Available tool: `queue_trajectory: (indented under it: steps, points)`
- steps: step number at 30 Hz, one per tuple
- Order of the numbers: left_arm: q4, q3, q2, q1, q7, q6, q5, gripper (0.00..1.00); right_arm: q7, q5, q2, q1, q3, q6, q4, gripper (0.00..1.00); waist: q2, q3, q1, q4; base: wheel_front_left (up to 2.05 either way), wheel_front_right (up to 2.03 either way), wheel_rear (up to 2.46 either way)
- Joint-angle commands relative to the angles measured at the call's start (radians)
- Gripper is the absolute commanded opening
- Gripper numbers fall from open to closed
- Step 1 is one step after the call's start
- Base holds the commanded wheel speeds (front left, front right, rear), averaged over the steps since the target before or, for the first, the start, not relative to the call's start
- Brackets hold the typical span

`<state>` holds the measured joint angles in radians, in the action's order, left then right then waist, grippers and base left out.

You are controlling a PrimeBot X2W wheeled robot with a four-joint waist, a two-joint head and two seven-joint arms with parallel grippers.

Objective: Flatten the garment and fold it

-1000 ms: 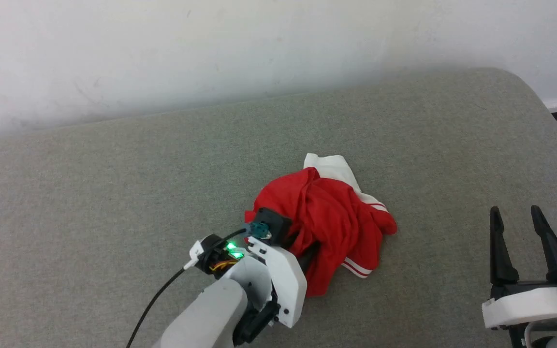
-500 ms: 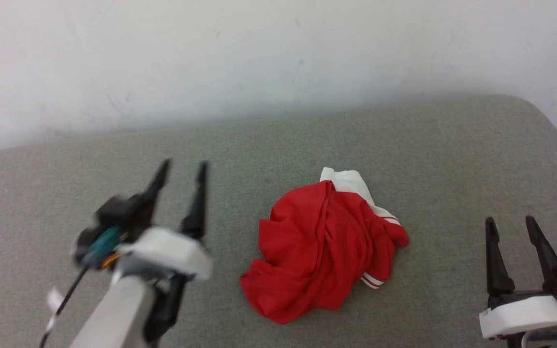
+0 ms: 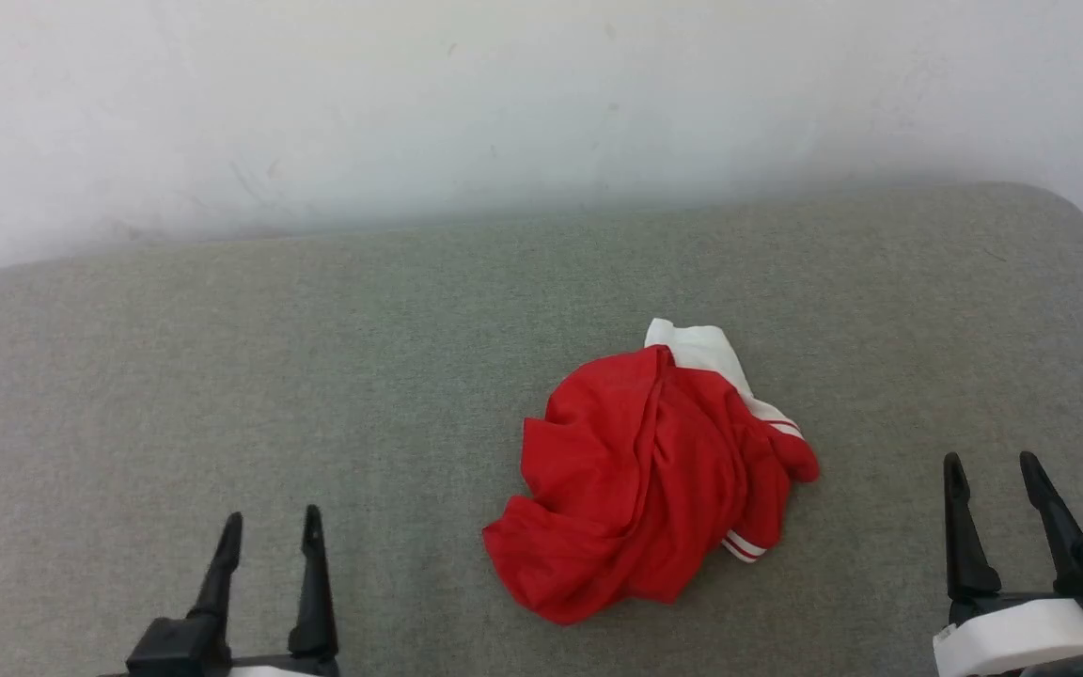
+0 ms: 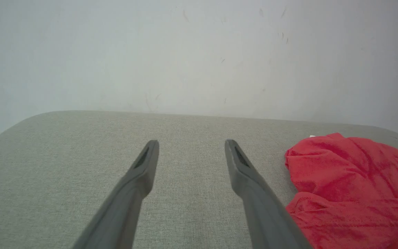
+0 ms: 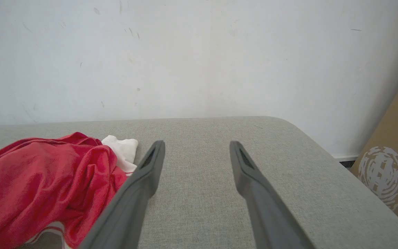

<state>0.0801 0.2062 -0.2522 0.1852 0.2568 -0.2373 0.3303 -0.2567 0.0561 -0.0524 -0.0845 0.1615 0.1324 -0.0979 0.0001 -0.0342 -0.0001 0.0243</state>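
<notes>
The garment [image 3: 645, 470] lies crumpled in a heap on the grey padded surface [image 3: 316, 357], red with a white sleeve poking out at its far edge and striped trim at its near right. Its lettering is hidden in the folds. My left gripper [image 3: 274, 517] stands open at the lower left, well apart from the heap, nothing between its fingers. My right gripper [image 3: 991, 459] stands open at the lower right, also clear of it. The left wrist view has the garment [image 4: 351, 186] to the right of the left gripper [image 4: 191, 142]; the right wrist view has the garment [image 5: 43, 183] left of the right gripper [image 5: 197, 143].
A pale wall [image 3: 504, 103] rises directly behind the surface. The surface's rounded right corner [image 5: 288, 124] drops toward the floor, where a brown cardboard box [image 5: 392, 166] with a white print stands.
My left gripper has let go of the garment and pulled back to the lower left, open. The garment has settled into a heap. The camera has shifted a little.
</notes>
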Motion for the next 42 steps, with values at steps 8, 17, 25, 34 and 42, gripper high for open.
queue_trajectory:
  steps: [8, 17, 25, 34, 42]
  points:
    - [-0.008, -0.056, 0.073, -0.047, 0.005, 0.088, -0.049, 1.00, 0.049, 0.064, 0.002, 0.068, -0.012, -0.002, -0.007, 1.00, -0.0001, -0.036, 0.0001, -0.047, 0.00, 0.00, 0.00]
    - [-0.041, -0.090, 0.135, -0.105, 0.005, 0.164, -0.093, 1.00, 0.404, 0.139, -0.114, 0.355, -0.135, -0.002, 0.019, 1.00, -0.0001, -0.129, 0.0001, -0.093, 0.00, 0.00, 0.00]
    - [-0.091, -0.103, 0.169, -0.137, 0.005, 0.215, -0.123, 1.00, 0.661, 0.202, -0.194, 0.517, -0.240, -0.002, -0.144, 1.00, -0.0001, -0.171, 0.0001, -0.137, 0.00, 0.00, 0.00]
    - [-0.134, -0.101, 0.189, -0.164, 0.005, 0.251, -0.140, 1.00, 0.835, 0.231, -0.221, 0.531, -0.317, -0.002, -0.361, 1.00, -0.0001, -0.183, 0.0001, -0.193, 0.00, 0.00, 0.00]
    - [-0.161, -0.113, 0.196, -0.154, 0.005, 0.257, -0.151, 1.00, 0.786, 0.213, -0.227, 0.526, -0.344, -0.002, -0.450, 0.00, -0.0001, -0.154, 0.0001, -0.191, 0.00, 0.00, 0.00]
